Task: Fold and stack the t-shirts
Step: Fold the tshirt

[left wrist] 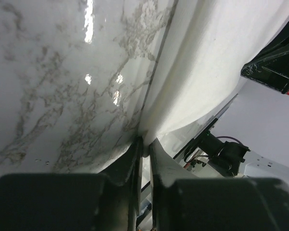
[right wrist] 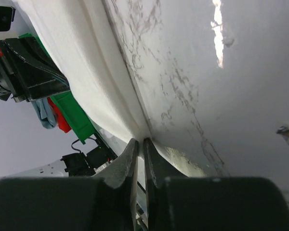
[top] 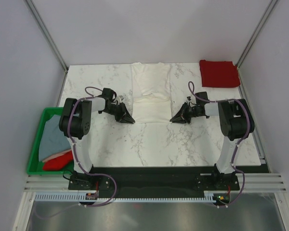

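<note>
A white t-shirt point(top: 151, 96) lies as a long strip in the middle of the marble table, running from the back edge toward me. My left gripper point(top: 130, 119) sits low at its near left corner, and in the left wrist view the left gripper point(left wrist: 145, 148) is shut on the white cloth's point(left wrist: 202, 72) edge. My right gripper point(top: 174, 119) is at the near right corner. In the right wrist view the right gripper point(right wrist: 140, 143) is pinched shut on the white cloth point(right wrist: 86, 62). A folded dark red t-shirt point(top: 219, 73) rests at the back right.
A green crate point(top: 36, 144) stands off the table's left side, holding a grey-blue shirt point(top: 50, 137) and a bright red one point(top: 58, 161). Grey walls close in the back and sides. Bare marble point(top: 149, 144) lies between the white shirt and the arm bases.
</note>
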Tool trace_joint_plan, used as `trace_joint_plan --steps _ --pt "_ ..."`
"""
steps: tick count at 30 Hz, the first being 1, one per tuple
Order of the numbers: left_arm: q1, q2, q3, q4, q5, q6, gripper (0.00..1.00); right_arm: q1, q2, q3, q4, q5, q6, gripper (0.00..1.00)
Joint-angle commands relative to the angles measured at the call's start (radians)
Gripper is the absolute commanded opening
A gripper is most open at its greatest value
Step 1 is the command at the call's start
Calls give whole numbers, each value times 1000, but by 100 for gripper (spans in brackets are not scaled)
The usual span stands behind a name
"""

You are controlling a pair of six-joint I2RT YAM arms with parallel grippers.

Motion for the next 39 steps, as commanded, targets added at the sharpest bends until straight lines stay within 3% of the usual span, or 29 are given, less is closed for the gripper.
trace_joint_plan --steps 1,2,4,15,29,35,39 --pt "-1 3 5 -2 -50 -7 13 10 2 10 41 7 27 12" --pt "-2 -6 5 -3 -47 -9 3 10 -14 6 38 2 25 3" --pt "-2 -23 4 -11 -42 -5 2 6 -37 -5 35 -5 19 0" --pt "-2 -296 -64 -28 -7 4 2 -20 -305 -36 -42 -56 -47 0" --pt "-1 -489 -145 -32 9 -15 2 -28 -584 -106 -203 -28 -147 0" --pt "-2 -494 -150 -14 5 -7 2 -28 -586 -123 -170 -13 -142 0" --pt "-2 -366 -9 -5 -4 59 2 -33 -497 -71 -94 -8 -127 0"
